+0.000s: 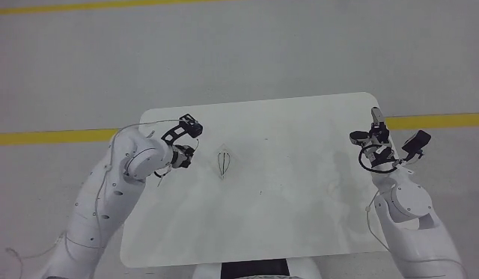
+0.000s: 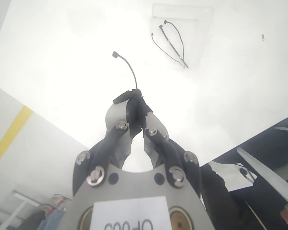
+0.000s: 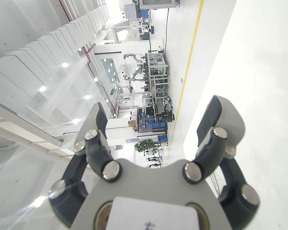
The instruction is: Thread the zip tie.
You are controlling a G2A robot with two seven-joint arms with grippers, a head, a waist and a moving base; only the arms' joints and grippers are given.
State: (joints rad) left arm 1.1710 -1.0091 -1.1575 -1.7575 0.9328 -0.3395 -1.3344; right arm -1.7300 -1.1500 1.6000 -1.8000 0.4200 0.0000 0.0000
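2 grippers, 4 ties total. Left gripper (image 2: 135, 98) pinched tight on 1 zip tie (image 2: 131, 68), held at tail end, head end sticking out curved past fingertips, above table (image 1: 299, 204). 3 loose zip ties (image 2: 172, 44) lying on clear sheet (image 2: 201, 25) near table middle, tails bunched, heads fanned. Right gripper (image 3: 156, 111) jaws spread wide, nothing in them, by table's right edge, well apart from ties.

Thin black plastic zip tie (image 2: 132, 70), smooth white table (image 1: 299, 204), clear plastic sheet (image 2: 204, 20)
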